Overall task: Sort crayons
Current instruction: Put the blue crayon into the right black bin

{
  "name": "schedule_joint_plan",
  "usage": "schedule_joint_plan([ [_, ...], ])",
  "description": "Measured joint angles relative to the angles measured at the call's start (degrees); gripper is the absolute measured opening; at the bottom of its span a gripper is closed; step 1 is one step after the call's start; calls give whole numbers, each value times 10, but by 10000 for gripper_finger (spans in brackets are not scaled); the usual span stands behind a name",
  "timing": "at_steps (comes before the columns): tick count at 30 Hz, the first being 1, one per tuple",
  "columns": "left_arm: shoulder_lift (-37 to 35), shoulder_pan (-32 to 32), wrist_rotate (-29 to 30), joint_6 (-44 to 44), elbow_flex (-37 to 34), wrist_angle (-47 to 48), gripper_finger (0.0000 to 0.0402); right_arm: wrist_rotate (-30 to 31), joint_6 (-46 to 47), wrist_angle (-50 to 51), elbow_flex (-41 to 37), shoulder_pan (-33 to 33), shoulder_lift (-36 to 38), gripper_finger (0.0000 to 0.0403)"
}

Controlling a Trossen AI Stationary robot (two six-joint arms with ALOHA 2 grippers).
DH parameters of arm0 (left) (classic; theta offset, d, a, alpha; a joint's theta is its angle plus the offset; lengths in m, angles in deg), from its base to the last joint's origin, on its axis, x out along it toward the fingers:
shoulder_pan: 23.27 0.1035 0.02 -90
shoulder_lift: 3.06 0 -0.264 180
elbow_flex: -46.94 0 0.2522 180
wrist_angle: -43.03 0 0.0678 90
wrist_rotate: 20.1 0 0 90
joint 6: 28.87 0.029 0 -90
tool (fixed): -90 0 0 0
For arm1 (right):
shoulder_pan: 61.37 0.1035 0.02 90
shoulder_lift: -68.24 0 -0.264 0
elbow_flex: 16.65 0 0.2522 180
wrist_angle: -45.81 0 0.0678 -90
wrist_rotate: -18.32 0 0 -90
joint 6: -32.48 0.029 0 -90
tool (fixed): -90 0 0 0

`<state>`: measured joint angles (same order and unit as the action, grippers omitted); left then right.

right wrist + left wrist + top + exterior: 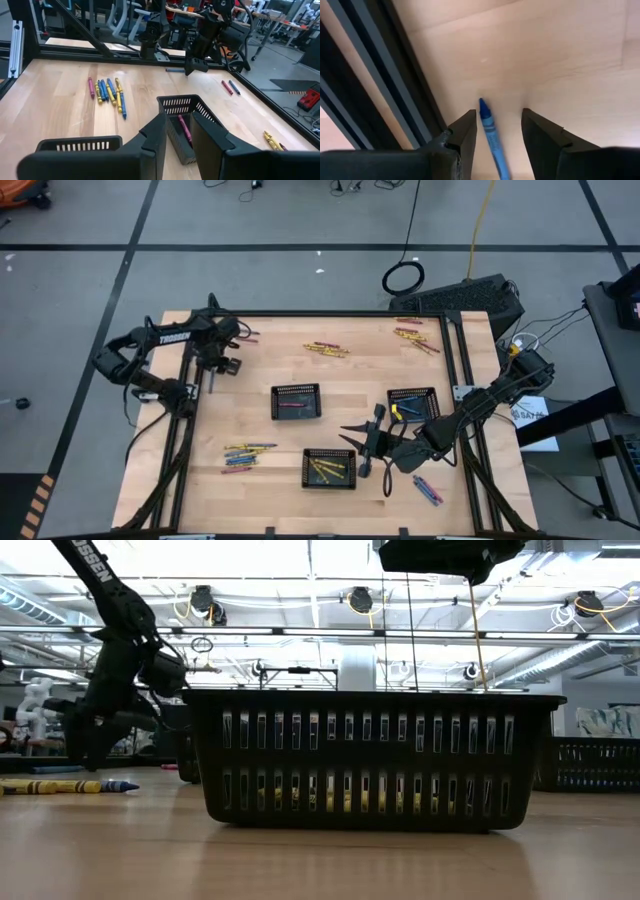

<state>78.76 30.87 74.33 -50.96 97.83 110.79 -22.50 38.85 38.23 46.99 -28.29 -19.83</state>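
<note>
blue crayon point(491, 136) lies on the wood between the spread fingers of the left gripper point(497, 137), near the table's left rail, not yet pinched. looks like a pick: next, close on it, lift, carry to a tray. right gripper point(368, 442) hovers nearly closed between the front tray point(329, 468) of yellow crayons and the right tray point(413, 404). middle tray point(296, 401) holds a pink crayon point(184, 129). loose crayons point(248, 455) lie scattered elsewhere.

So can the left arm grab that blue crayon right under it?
Probably yes. The left gripper is open, its fingers on either side of the blue crayon, which lies flat on the table beside the frame rail. Nothing sits between them.
</note>
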Motion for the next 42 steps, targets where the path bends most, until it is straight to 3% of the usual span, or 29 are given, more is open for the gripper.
schedule_joint_plan([
  [9, 6, 18, -38, 16, -7, -8, 143, 0, 0, 0, 0, 0, 0, 73],
  [12, 6, 15, -50, 20, -8, -13, 117, 0, 0, 0, 0, 0, 0, 73],
  [18, 6, 9, -59, 34, -9, -23, 18, 1, -4, 0, 0, 9, 0, 73],
  [26, -41, -56, -65, 49, -7, -43, 4, 4, -20, 4, 0, 59, 16, 73],
  [30, -110, -111, -97, 46, -6, -129, 3, 0, 7, 42, 0, 72, 16, 73],
  [35, -192, -213, -166, 59, -5, -318, 3, -14, 114, 141, 0, 62, 12, 73],
  [38, -220, -290, -199, 84, -5, -444, 2, -13, 144, 123, 0, 39, 10, 75],
  [42, -224, -395, -194, 135, -4, -610, 2, -13, 99, 54, 0, 11, 9, 88],
])
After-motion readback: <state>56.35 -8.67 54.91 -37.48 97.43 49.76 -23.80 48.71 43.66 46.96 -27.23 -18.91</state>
